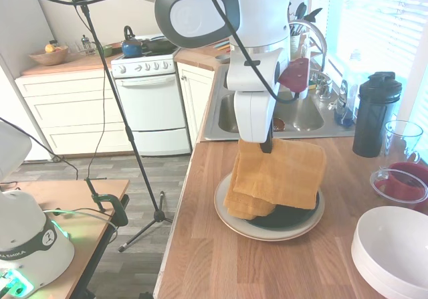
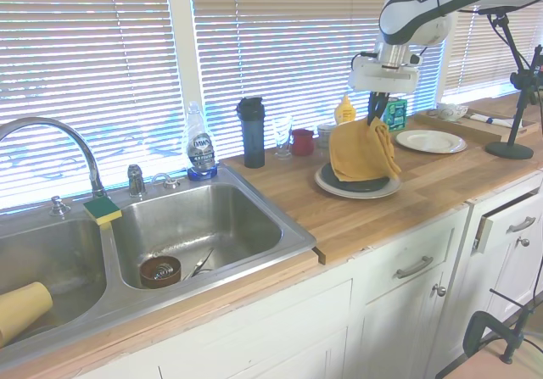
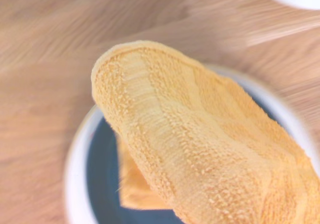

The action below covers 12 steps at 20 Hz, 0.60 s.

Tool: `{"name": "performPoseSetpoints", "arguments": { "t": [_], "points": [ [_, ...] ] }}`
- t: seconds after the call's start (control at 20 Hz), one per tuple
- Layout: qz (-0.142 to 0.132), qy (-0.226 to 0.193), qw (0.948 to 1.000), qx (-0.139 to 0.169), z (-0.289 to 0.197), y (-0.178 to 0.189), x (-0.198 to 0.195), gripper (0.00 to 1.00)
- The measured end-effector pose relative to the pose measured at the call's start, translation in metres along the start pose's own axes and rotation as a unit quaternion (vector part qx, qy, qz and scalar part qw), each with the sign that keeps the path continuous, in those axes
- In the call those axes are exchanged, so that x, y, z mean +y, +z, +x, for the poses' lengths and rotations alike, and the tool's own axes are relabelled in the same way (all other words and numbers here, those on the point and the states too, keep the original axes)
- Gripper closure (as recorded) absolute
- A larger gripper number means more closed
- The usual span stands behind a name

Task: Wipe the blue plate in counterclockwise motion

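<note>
Wrist view: towel (image 3: 200, 149) drapes over blue plate (image 3: 102, 184).

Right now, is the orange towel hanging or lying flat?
Hanging: the tool holds the orange towel by its top, and its lower end drapes onto the blue plate.

One orange towel (image 1: 281, 173), one blue plate (image 1: 287, 217), one cream plate (image 1: 267, 231), one black bottle (image 1: 374, 115), one dish soap bottle (image 2: 200, 148)
</note>
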<state>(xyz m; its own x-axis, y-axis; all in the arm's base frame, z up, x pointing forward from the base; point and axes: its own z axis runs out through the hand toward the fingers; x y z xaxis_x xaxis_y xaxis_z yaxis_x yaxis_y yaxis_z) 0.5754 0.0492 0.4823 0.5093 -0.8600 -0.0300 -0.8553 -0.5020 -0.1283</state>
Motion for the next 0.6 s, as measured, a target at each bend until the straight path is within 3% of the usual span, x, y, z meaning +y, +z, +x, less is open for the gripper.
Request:
{"name": "performPoseSetpoints", "arguments": {
  "t": [0.3, 0.6],
  "points": [
    [-0.030, -0.028, 0.9991, 0.004, -0.067, 0.051, -0.012, 1.00],
    [-0.060, -0.010, 0.9980, -0.015, -0.058, 0.100, -0.013, 1.00]
  ]
}}
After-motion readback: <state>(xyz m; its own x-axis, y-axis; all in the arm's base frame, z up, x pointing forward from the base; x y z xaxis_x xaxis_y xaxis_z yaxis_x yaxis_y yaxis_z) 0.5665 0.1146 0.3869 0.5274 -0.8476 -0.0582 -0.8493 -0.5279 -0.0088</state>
